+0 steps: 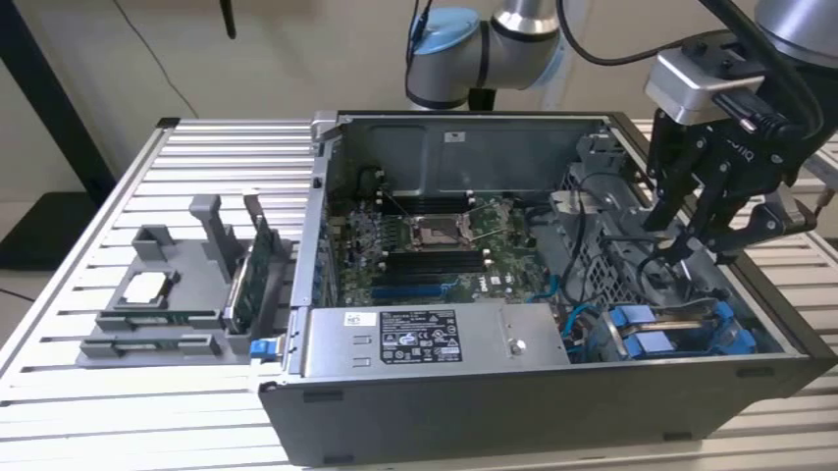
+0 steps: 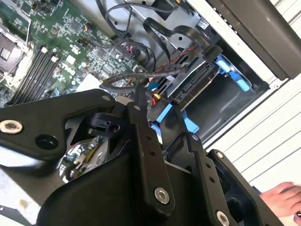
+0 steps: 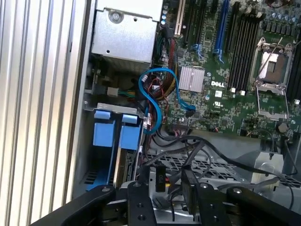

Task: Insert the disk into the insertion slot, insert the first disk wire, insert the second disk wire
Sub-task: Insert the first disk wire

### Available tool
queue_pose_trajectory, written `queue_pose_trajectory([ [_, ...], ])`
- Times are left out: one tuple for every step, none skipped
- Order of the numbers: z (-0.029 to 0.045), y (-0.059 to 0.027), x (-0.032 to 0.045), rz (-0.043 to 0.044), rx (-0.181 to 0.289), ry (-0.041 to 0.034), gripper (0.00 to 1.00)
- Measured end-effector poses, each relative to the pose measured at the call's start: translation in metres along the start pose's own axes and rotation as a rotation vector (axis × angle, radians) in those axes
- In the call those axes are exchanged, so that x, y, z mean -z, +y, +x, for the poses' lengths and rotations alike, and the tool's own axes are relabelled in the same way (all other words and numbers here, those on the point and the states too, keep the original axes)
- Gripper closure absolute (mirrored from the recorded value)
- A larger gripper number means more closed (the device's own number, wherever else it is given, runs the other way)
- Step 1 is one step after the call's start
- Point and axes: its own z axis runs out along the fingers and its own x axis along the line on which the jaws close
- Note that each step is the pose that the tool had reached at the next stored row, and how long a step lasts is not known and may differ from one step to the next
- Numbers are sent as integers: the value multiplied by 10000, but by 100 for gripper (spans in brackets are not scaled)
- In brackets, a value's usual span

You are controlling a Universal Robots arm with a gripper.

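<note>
While the disk sits in the insertion slot, a wire step seems in hand.
In the first wrist view the gripper has a black plastic plug between its open fingers, near the disk's blue plastic frame. In the exterior view it hangs over the metal case at the exterior view's right. I judge the plug needs exact alignment with the disk's narrow socket.

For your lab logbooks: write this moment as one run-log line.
disk: blue carrier, sitting in drive cage | gripper: low over cage, among black cables | blue cable: looped beside motherboard
</note>
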Motion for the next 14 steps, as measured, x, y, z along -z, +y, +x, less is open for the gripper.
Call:
queue_pose_trajectory([
  [0, 0, -2, 5, 18, -3, 60],
  [0, 0, -3, 7, 38, -6, 60],
  [0, 0, -4, 7, 58, -7, 60],
  [0, 0, -5, 6, 79, -10, 60],
  [0, 0, -7, 6, 94, -14, 60],
  [2, 0, -11, 7, 96, -18, 60],
  [5, 0, -14, 7, 97, -22, 60],
  [11, 1, -14, 9, 97, -27, 60],
  [19, 3, -13, 10, 97, -34, 60],
  [28, 4, -12, 11, 97, -45, 60],
  [37, 6, -11, 13, 98, -56, 60],
  [43, 13, -10, 15, 97, -67, 60],
  [47, 24, -9, 19, 96, -81, 60],
  [46, 39, -9, 24, 97, -92, 60],
])
